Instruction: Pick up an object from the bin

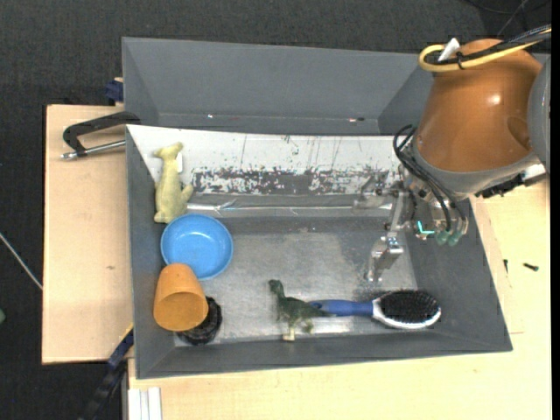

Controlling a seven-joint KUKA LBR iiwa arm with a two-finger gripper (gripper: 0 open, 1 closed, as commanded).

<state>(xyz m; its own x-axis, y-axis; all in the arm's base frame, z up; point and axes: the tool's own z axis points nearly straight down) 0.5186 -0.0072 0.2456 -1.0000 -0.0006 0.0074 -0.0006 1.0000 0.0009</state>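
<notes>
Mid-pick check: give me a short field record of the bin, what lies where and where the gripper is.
gripper: over bare floor of the grey metal bin, right of centre
nearest: blue-handled hairbrush with black bristles, front right
next: small green toy dinosaur, at the handle's end
left side: round blue bowl; orange cup on its side; pale yellow toy animal, back left
held: nothing visible
</notes>
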